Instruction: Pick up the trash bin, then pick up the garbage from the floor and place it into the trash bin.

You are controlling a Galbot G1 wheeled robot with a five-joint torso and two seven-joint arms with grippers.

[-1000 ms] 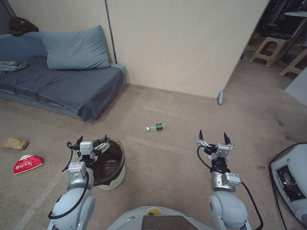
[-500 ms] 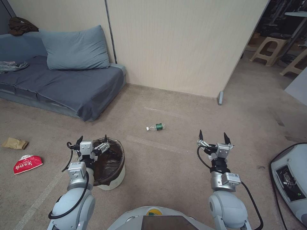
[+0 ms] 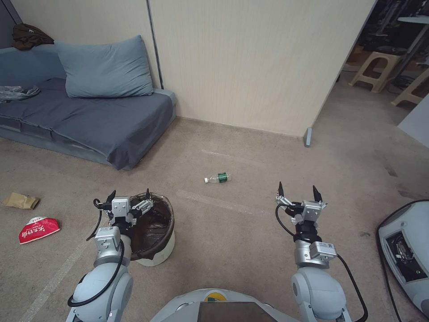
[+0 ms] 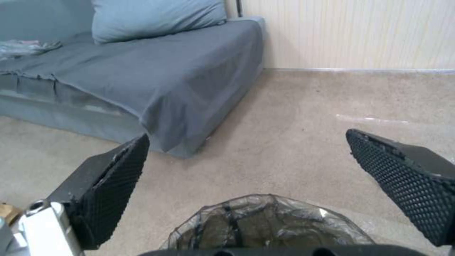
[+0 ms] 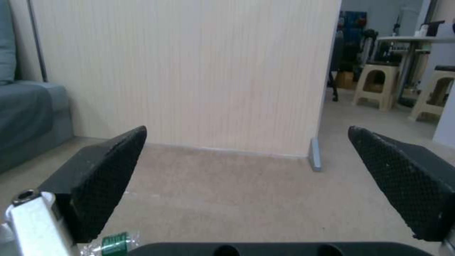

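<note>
Plainly, the scene as it stands, hours read off the head view with the robot's base at the hub:

Step in hand: the first one, by my reckoning, taking up the trash bin; it stands on the floor, not lifted.
Left gripper: hovers over the bin's far-left rim at about 11 o'clock, jaws spread wide and holding nothing; from the left wrist view the bag-lined mouth lies just below and between them.
Right gripper: waits in the air at about 1 o'clock, well apart from the bin, jaws wide open and empty.
Next move, as I judge it: the left arm needs to drop so one jaw goes inside the rim and the other outside, then close on rim and liner together; the slack bag could slip or bunch, so the bite should catch the plastic wall as well.
Trash bins: one, white, lined with a dark brown bag folded over its rim.
Bottles: one clear bottle with a green label, lying on its side at 12 o'clock, well ahead of both arms.
Packets: one red-and-white packet at 10 o'clock.
Paper bags: one brown paper bag just beyond the packet.
Garbage in all: three pieces counted, all on the floor, none in the bin that I can make out.
</note>
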